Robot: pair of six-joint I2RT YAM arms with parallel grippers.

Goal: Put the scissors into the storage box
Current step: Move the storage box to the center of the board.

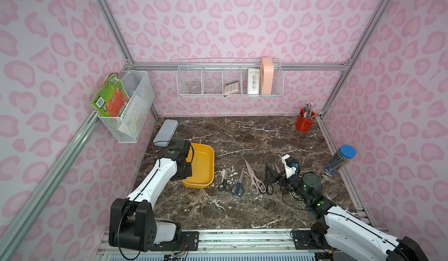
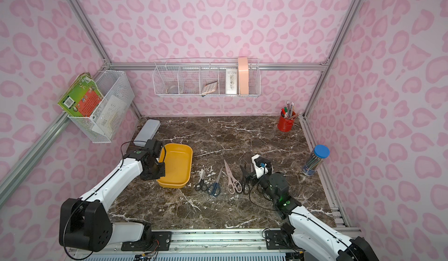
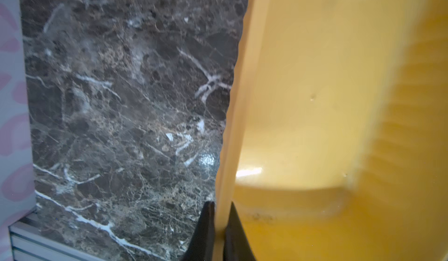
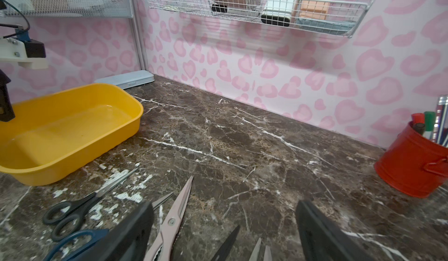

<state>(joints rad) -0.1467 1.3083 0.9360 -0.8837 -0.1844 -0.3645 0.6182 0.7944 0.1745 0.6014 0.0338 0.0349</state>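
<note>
Though flat, scissors (image 1: 251,176) tips toward wall (image 1: 230,104)

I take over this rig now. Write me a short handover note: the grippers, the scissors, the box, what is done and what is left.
Left gripper: shut, its fingers pinching the rim of the storage box.
Right gripper: open, holding nothing, above the right end of the scissors row.
Scissors: all lie on the table in a row to the right of the box. At least four pairs show; more are partly hidden under the right gripper.
Done: nothing yet; the box is empty.
Left: every pair must go into the box.
</note>
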